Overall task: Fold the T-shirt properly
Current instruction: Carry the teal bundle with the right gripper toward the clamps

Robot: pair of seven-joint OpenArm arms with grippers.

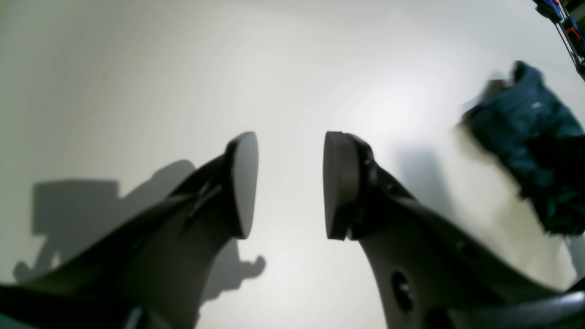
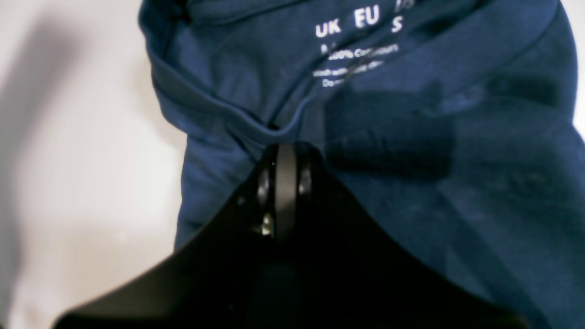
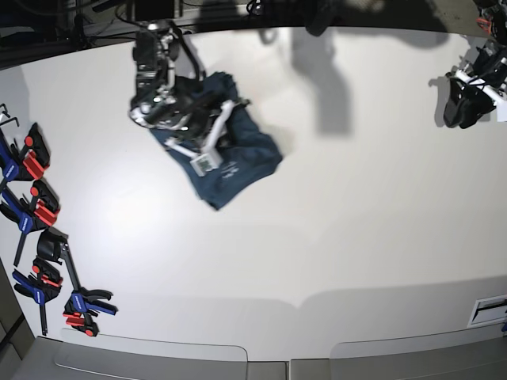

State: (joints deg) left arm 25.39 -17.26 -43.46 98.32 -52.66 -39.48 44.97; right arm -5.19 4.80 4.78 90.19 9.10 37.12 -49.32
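Two grippers | right gripper [image 2: 285, 157] clamped on shirt [image 2: 411, 160] fold near the collar, likely to carry the folded cloth aside and set it down | left gripper [image 1: 290, 183] parted, empty, over bare table [image 1: 137, 68], well apart | shirt folded into a compact packet, held above the table | sleeves, hem hidden; label [image 2: 356, 50] blurred

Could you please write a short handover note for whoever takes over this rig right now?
Right pincer: shut on the T-shirt, pinching a fold near the printed neck label.
Left pincer: open, empty, over bare table, far from the cloth.
T-shirt: compact folded packet at the table's far side under the right arm.
Done: the shirt is folded.
Left: set it down, then let go.
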